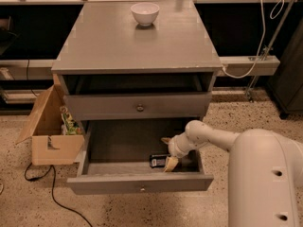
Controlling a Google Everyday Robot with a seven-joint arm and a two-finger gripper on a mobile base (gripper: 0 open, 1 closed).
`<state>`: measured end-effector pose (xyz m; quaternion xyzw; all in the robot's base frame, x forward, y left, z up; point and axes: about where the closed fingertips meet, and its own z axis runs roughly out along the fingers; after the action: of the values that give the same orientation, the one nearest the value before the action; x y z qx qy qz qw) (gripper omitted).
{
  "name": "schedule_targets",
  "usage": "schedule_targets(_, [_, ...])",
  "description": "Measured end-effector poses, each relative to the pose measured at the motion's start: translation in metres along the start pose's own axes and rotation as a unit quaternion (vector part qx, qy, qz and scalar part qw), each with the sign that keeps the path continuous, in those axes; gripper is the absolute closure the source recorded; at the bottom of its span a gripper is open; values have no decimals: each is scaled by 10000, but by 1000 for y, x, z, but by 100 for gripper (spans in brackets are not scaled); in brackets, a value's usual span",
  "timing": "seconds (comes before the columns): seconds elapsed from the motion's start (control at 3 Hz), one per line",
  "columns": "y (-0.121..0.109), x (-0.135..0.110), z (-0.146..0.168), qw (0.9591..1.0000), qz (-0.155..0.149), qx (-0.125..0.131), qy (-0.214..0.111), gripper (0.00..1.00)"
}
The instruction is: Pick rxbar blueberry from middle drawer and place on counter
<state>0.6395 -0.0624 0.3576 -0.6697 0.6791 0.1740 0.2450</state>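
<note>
Grey wood forms the middle drawer (118,143), which stands pulled well out at the bottom of the cabinet. On the drawer's floor, toward its front wall and right of its middle, lies the rxbar blueberry (157,161), flat in its dark wrapper. The white arm reaches into the drawer over its right wall, and the gripper (168,152) hangs low inside, just beside the bar's right end. Its pale fingers (171,163) stand apart: one tip sits at the bar's right end, touching or nearly so, while the other points toward the drawer's back. Nothing is clamped between them. Directly above the drawer is a drawer front (104,109) with a darker round knob. Higher still, the counter (137,46) is the surface carrying a white bowl (145,12) near its far edge. A cardboard box (49,131) stands on the floor just beside the drawer's left wall.
</note>
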Motion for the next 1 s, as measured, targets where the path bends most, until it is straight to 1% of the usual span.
schedule_targets(0.33, [5,0,9,9999,-52,-98,119,1])
schedule_targets(0.67, [8,0,15,9996,-76,-187,194,19])
schedule_targets(1.0, [9,0,16,9994,-73,-265,224,42])
